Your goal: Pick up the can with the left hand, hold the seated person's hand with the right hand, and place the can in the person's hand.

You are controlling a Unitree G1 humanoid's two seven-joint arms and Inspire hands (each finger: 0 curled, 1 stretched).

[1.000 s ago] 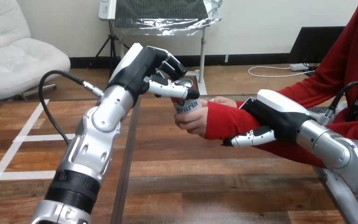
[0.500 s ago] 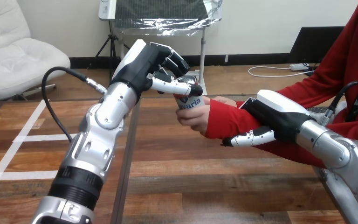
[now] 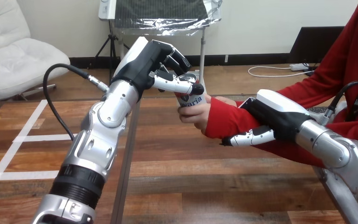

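Handover looks to be in its last stage; the pick-up is done, for the can (image 3: 190,100) is off the tabletop (image 3: 214,182) and in the air, its upper part clamped in the left hand (image 3: 161,65); that hand's fingers curl over the can's top and its thumb (image 3: 175,85) lies across the front, just under the rim; the can stands roughly upright, hanging just below the thumb.

The person's hand (image 3: 195,115) is directly under the left hand and touches the can; its fingers wrap the lower half, so robot and person both have hold of it.

The right hand (image 3: 270,116) lies against the red-sleeved wrist (image 3: 223,122) just behind the person's hand, on the side away from the left hand; its white back sits above the sleeve and part of it shows below; whether it clasps the wrist or only rests against it cannot be told, since the sleeve hides the contact.

As a judgement: lifting the can is finished; steadying the person's arm appears in place, though unconfirmed; the placing is begun but not complete. What seems left is for the left hand to let go of the can and draw clear, leaving it wholly in the person's grasp; the right hand's part would end after that.
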